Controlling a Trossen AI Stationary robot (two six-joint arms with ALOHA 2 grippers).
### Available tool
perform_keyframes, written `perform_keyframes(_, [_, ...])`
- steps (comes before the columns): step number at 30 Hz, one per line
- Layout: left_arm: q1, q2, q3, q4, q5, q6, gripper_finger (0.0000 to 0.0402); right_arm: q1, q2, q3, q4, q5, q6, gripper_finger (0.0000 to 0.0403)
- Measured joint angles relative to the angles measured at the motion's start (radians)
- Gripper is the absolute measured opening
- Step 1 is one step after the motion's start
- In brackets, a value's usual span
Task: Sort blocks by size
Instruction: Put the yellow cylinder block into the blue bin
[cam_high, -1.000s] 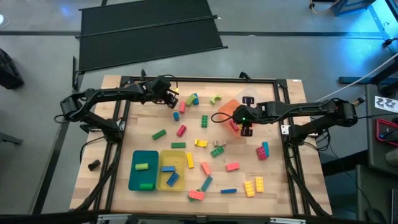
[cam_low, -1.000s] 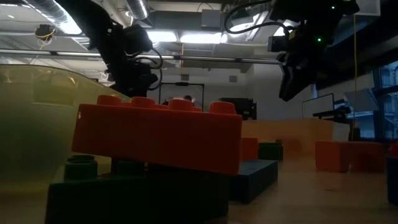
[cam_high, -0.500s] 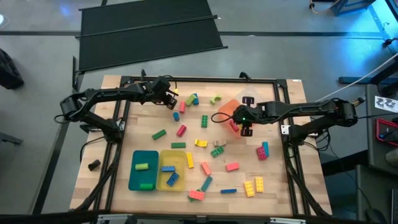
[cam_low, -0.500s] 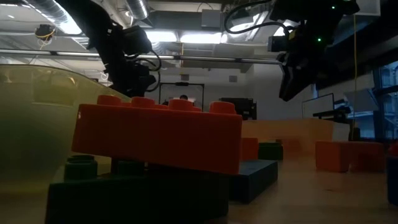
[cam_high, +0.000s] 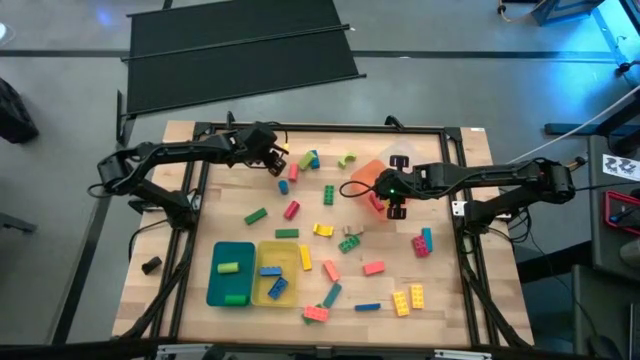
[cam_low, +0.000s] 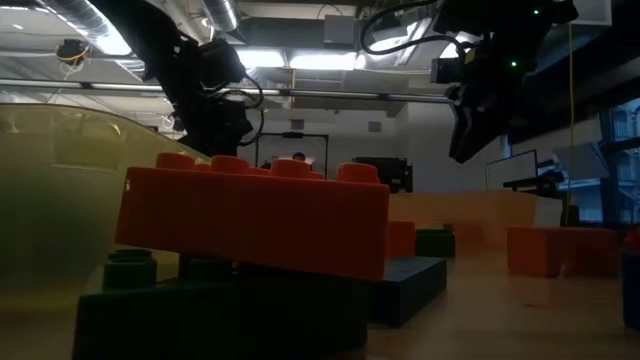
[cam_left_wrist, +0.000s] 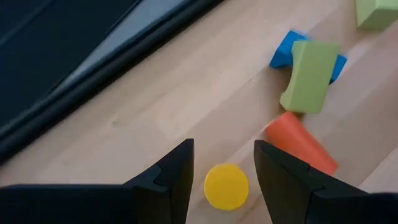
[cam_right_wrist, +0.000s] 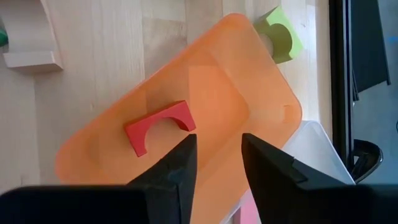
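1. Your left hand (cam_left_wrist: 222, 171) hung released over the far-left part of the counter (cam_high: 200, 230), fingers parted with a small yellow round piece (cam_left_wrist: 226, 185) lying between their tips on the wood, not gripped. To my eye, you had lined it up for a pick.

2. Just beyond that piece sat a cluster: an orange-red block (cam_left_wrist: 301, 144) lying on its side with its long axis angled away from your fingers, a green block (cam_left_wrist: 309, 75) lying tilted past it, and a blue block (cam_left_wrist: 286, 51) tucked beneath the green one. They touched one another, so a clean single grab there looked awkward.

3. Your right hand (cam_right_wrist: 217, 165) hovered above the orange tray (cam_right_wrist: 249, 112) near the far middle of the counter, fingers apart and empty. Nothing was between them.

4. Inside that tray lay a red arched block (cam_right_wrist: 158, 127), flat, its long axis running roughly along the tray's length, the arch opening facing the tray's far-right wall. A green arched block (cam_right_wrist: 283, 38) rested just outside the tray's far corner.

5. The teal tray (cam_high: 232, 272) held two green blocks and the yellow tray (cam_high: 274, 274) held blue ones, both at the near-left side.

6. Most blocks (cam_high: 340, 240) lay scattered across the middle and near-right of the counter, pointing every which way. Plenty of sorting was left, I'd say.
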Motion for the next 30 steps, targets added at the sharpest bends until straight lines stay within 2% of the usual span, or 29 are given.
perform_keyframes(7, [0.000, 0.045, 0.000, -0.027, -0.001, -0.044, 0.0153, 0.000, 0.000, 0.000, -0.003, 0.000, 0.000, 0.0129])
perform_keyframes(17, [0.000, 0.047, 0.000, -0.050, -0.002, -0.057, 0.0153, 0.000, 0.000, 0.000, -0.005, 0.000, 0.000, 0.0129])
perform_keyframes(30, [-0.003, 0.088, 0.004, -0.019, 0.017, -0.095, 0.0153, 0.000, 0.000, 0.000, -0.005, 0.000, 0.000, 0.0129])
